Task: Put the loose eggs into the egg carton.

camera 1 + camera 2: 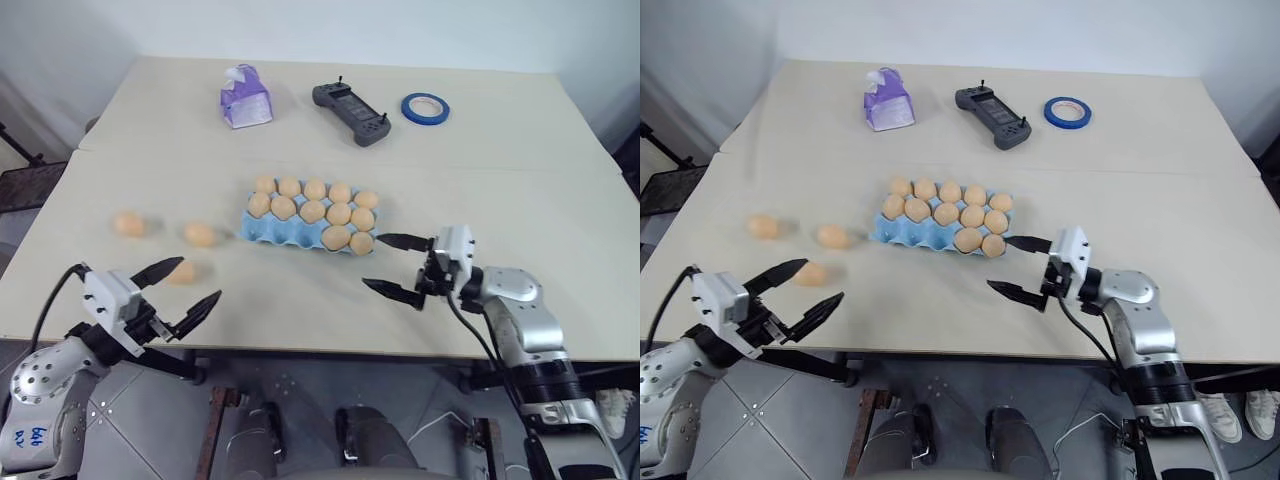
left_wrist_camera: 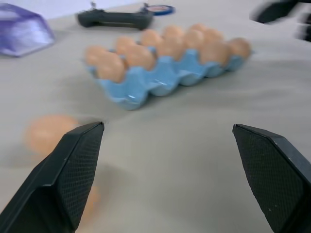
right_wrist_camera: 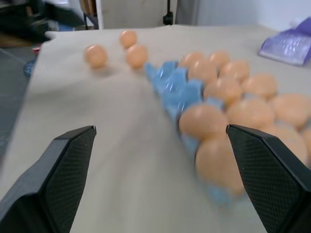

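Both tools are standing wide and empty: right tool (image 1: pixel 393 266) beside the egg carton (image 1: pixel 268 230), left tool (image 1: pixel 186 286) near three loose eggs (image 1: pixel 199 234) lying on the bench (image 1: pixel 520 180).

Tan-orange eggs (image 1: pixel 200 234), light blue carton (image 1: pixel 270 229), purple tissue box (image 1: pixel 245 98)

no readable text, labels or numbers on the eggs or carton.
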`<state>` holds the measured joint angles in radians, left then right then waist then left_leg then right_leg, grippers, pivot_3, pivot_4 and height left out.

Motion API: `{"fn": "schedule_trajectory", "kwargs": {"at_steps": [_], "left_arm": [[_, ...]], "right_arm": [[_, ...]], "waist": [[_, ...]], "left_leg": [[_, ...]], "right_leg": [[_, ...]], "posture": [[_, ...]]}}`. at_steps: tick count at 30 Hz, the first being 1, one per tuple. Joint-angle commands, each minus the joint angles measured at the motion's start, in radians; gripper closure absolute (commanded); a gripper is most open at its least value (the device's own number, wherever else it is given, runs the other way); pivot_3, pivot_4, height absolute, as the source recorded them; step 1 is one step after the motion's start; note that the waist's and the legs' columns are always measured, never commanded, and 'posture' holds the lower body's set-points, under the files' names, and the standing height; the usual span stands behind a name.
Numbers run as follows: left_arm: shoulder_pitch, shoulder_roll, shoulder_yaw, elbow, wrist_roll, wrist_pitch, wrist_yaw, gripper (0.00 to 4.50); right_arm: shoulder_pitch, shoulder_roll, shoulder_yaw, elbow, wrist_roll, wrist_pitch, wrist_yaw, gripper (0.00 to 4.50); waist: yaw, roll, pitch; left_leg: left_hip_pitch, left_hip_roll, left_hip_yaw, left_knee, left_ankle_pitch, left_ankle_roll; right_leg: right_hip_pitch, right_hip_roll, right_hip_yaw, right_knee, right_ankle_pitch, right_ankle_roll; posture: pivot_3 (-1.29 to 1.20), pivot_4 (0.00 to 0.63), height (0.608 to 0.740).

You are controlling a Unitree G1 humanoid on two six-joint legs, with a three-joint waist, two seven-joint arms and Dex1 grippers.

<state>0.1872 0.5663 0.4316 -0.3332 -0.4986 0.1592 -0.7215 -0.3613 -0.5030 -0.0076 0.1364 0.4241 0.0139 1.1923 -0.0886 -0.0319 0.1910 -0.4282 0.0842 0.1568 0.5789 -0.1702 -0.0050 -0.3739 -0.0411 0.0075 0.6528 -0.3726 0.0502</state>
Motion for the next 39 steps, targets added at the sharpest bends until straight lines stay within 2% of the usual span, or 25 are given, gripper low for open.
{"fn": "schedule_trajectory", "kwargs": {"at_steps": [1,5,12,14,18,20,22,28,31,36,39], "left_arm": [[0.059,-0.035,0.115,0.035,-0.022,-0.002,0.069,0.00],[0.105,-0.107,0.169,0.035,-0.010,-0.009,0.170,0.00],[0.102,-0.154,0.111,-0.002,0.034,0.001,0.254,0.00],[0.056,-0.155,0.074,0.005,0.050,0.021,0.284,0.00],[-0.049,-0.145,-0.003,0.056,0.106,0.064,0.341,0.00],[-0.107,-0.151,-0.035,0.107,0.139,0.073,0.372,0.00],[-0.137,-0.157,-0.065,0.147,0.145,0.078,0.364,0.00],[-0.185,-0.182,-0.116,0.263,0.184,0.028,0.356,0.00],[-0.204,-0.190,-0.123,0.275,0.185,-0.004,0.349,0.60],[-0.210,-0.179,-0.111,0.242,0.166,-0.066,0.303,2.18],[-0.240,-0.129,-0.150,0.163,0.140,-0.069,0.203,2.40]], "right_arm": [[0.041,-0.022,-0.036,-0.046,0.061,-0.024,0.066,0.01],[0.070,0.012,-0.022,-0.067,0.070,-0.052,0.068,0.01],[0.091,0.061,0.009,-0.084,0.047,-0.079,0.045,0.01],[0.085,0.064,0.016,-0.086,0.039,-0.078,0.041,0.01],[0.069,0.065,0.022,-0.086,0.036,-0.070,0.033,0.01],[0.068,0.065,0.026,-0.096,0.038,-0.061,0.028,0.01],[0.071,0.065,0.030,-0.107,0.041,-0.056,0.023,0.01],[0.098,0.067,0.032,-0.138,0.048,-0.043,0.000,0.01],[0.117,0.076,0.028,-0.153,0.056,-0.054,-0.006,0.00],[0.134,0.089,0.025,-0.160,0.046,-0.060,-0.033,0.00],[0.162,0.093,0.018,-0.170,0.040,-0.067,-0.061,0.00]], "waist": [[-0.010,0.000,0.000],[-0.020,0.000,0.000],[-0.007,-0.001,0.000],[-0.003,-0.001,0.000],[0.006,-0.001,0.000],[0.006,-0.001,0.000],[0.004,-0.001,0.000],[0.009,-0.001,0.000],[0.010,-0.001,0.000],[0.007,-0.002,0.000],[0.009,-0.002,0.000]], "left_leg": [[0.001,0.000,0.000,0.000,0.000,0.000],[0.002,0.001,-0.002,0.000,0.000,0.000],[0.002,-0.001,-0.004,0.002,0.000,0.000],[0.002,-0.001,-0.004,0.002,0.000,0.000],[0.002,-0.001,-0.004,0.002,0.000,0.000],[0.002,-0.001,-0.004,0.002,0.000,0.000],[0.002,-0.001,-0.004,0.001,0.000,0.000],[0.002,0.000,-0.004,0.000,0.000,-0.001],[0.002,0.000,-0.004,0.001,0.001,-0.002],[0.002,-0.001,-0.004,0.003,0.001,-0.001],[0.002,-0.001,-0.004,0.002,0.001,-0.001]], "right_leg": [[0.000,0.000,0.000,0.000,0.000,0.000],[0.001,0.001,0.000,0.001,-0.001,-0.001],[0.003,-0.001,-0.001,0.000,-0.001,-0.003],[0.003,-0.001,-0.001,0.000,-0.005,-0.010],[0.004,-0.001,-0.001,0.000,-0.006,-0.011],[0.004,-0.001,-0.002,0.000,-0.005,-0.009],[0.004,-0.001,-0.002,0.000,0.000,-0.001],[0.002,0.002,-0.002,0.001,-0.001,-0.001],[0.002,0.002,-0.002,0.002,-0.001,-0.001],[0.004,0.000,-0.002,0.001,0.001,0.002],[0.004,0.000,-0.002,0.001,0.001,0.002]], "posture": [[0.00,0.150,0.740],[0.00,0.150,0.740],[0.00,0.150,0.740],[0.00,0.150,0.740],[0.00,0.150,0.740],[0.00,0.150,0.740],[0.00,0.150,0.740],[0.00,0.150,0.740],[0.00,0.150,0.740],[0.00,0.150,0.740],[0.00,0.150,0.740]]}}
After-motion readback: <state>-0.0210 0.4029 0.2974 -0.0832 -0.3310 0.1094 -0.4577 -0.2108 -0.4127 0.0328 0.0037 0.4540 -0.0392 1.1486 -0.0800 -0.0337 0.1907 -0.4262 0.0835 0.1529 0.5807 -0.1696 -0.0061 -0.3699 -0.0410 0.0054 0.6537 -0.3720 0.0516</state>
